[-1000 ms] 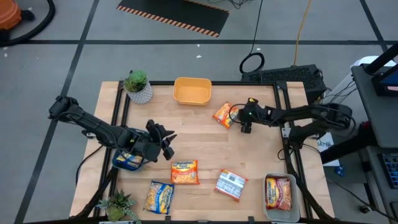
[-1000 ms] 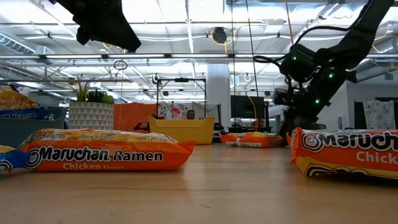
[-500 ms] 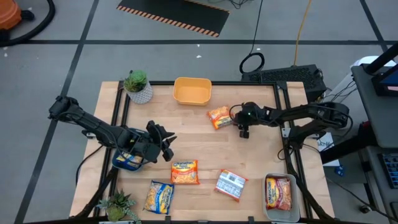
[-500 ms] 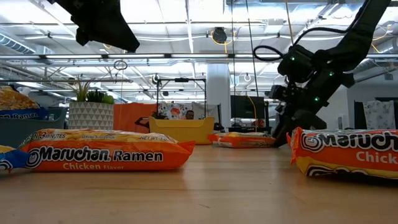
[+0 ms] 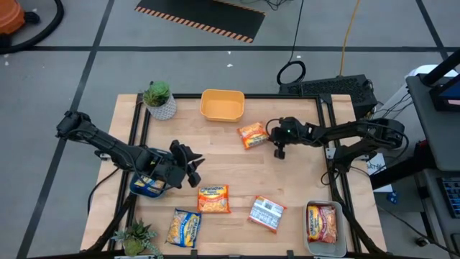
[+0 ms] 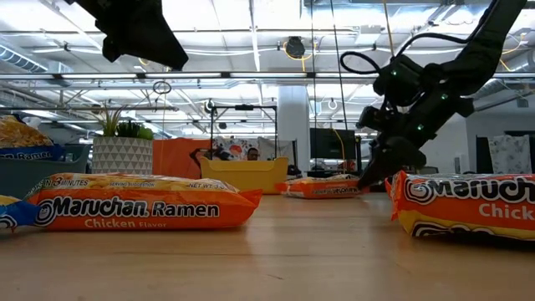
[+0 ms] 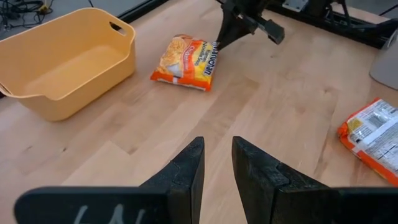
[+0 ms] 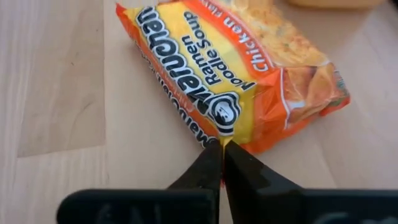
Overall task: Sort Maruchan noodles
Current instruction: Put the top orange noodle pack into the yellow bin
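Observation:
An orange Maruchan noodle packet lies flat on the wooden table, a little toward the near side of the yellow bin. My right gripper is shut at the side of this packet that faces the table's right edge. My left gripper hangs in the air beside the blue bin. Its fingers stand slightly apart with nothing between them. More packets lie near the front: an orange one, a yellow and blue one and a white-backed one. My right gripper pinches the thin edge of the orange packet between its two fingertips, on a long side close to a corner. The fingers slant down at it from the table's right side. The packet rests flat on the table.
A grey bin at the near right corner holds an orange packet. The blue bin holds another. Potted plants stand at the far left and the near left. Bare wood lies in the middle of the table.
My right gripper has gone toward the table's left edge to the orange packet and shut on its edge. The packet has slid a little toward the left and turned slightly on the table.

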`<state>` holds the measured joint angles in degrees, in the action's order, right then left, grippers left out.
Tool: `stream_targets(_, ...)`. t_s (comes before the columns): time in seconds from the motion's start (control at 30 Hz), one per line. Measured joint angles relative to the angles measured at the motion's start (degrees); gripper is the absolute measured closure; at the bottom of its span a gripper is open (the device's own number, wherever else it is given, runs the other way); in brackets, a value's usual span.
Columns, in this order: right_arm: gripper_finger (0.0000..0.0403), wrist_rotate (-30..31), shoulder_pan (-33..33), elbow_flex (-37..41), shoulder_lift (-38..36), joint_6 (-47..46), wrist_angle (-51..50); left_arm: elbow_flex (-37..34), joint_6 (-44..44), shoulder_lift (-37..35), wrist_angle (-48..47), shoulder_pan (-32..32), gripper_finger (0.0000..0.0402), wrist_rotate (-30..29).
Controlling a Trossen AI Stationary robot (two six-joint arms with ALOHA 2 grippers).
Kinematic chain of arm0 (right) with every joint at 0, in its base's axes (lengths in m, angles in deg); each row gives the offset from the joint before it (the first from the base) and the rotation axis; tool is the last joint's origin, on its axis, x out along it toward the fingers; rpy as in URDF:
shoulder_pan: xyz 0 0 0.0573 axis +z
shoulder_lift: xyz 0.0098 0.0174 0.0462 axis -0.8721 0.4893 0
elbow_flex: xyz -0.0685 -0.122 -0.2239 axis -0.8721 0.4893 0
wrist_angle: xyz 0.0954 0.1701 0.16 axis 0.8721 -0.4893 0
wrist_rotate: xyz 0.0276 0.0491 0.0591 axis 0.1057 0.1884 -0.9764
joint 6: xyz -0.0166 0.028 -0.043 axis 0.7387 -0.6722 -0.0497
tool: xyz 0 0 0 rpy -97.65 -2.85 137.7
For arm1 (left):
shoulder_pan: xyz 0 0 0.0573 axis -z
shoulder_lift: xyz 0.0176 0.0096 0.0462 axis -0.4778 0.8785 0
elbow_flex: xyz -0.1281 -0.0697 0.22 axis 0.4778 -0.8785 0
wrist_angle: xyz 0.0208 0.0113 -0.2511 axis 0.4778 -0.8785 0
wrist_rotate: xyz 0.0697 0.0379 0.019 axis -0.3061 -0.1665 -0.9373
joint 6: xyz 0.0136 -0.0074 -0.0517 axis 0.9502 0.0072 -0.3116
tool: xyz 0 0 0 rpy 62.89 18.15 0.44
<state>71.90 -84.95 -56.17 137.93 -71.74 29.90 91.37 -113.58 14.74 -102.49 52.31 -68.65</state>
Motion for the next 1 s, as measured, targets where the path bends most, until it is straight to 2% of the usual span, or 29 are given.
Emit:
stream_targets(0.23,0.0402,-0.02,0.02,-0.04,-0.1,-2.0,8.34,0.0,4.56,0.0,3.04,-1.29,0.0314,-0.68)
stream_targets(0.53,0.0403,-1.26,0.04,-1.89,-6.61,-1.4,8.29,0.0,15.45,0.0,8.82,-7.18,0.0314,-0.9)
stream_targets(0.73,0.0403,-2.66,0.0,-5.61,-13.11,3.32,7.88,0.0,17.66,0.0,8.98,-11.59,0.0314,-0.9)
stream_targets(0.87,0.0403,-3.21,0.0,-8.07,-14.77,5.4,7.89,0.0,18.58,0.0,10.61,-14.47,0.0314,-0.62)
stream_targets(1.0,0.0403,-3.2,-0.01,-9.79,-14.18,6.08,8.49,0.0,16.72,0.04,11.54,-16.51,0.0314,3.58)
